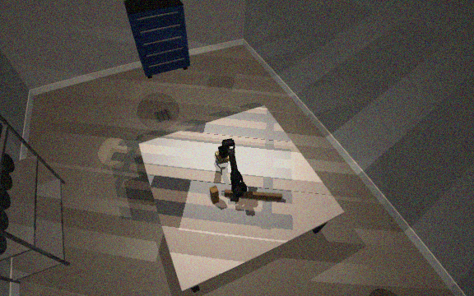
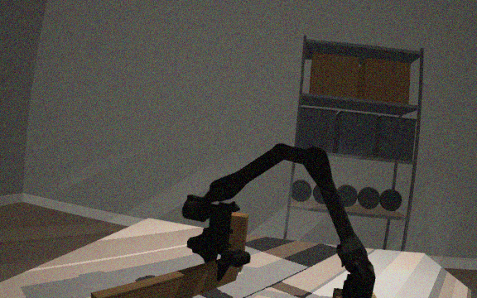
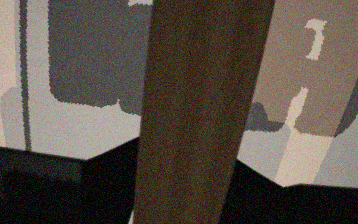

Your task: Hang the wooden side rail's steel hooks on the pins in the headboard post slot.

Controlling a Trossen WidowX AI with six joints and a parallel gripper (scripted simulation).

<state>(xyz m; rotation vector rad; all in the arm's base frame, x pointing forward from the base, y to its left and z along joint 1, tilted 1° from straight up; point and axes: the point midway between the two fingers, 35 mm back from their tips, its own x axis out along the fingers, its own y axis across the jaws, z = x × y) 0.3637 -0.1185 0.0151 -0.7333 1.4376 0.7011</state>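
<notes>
The black parallel-jaw gripper (image 1: 235,198) (image 2: 232,269) (image 3: 176,146) is clamping the long brown wooden rail (image 1: 263,196) (image 2: 156,285) (image 3: 200,90) near its post-side end, presumably for steering the hooks. The upright wooden headboard post (image 1: 214,194) (image 2: 238,232) is standing just beyond.
</notes>
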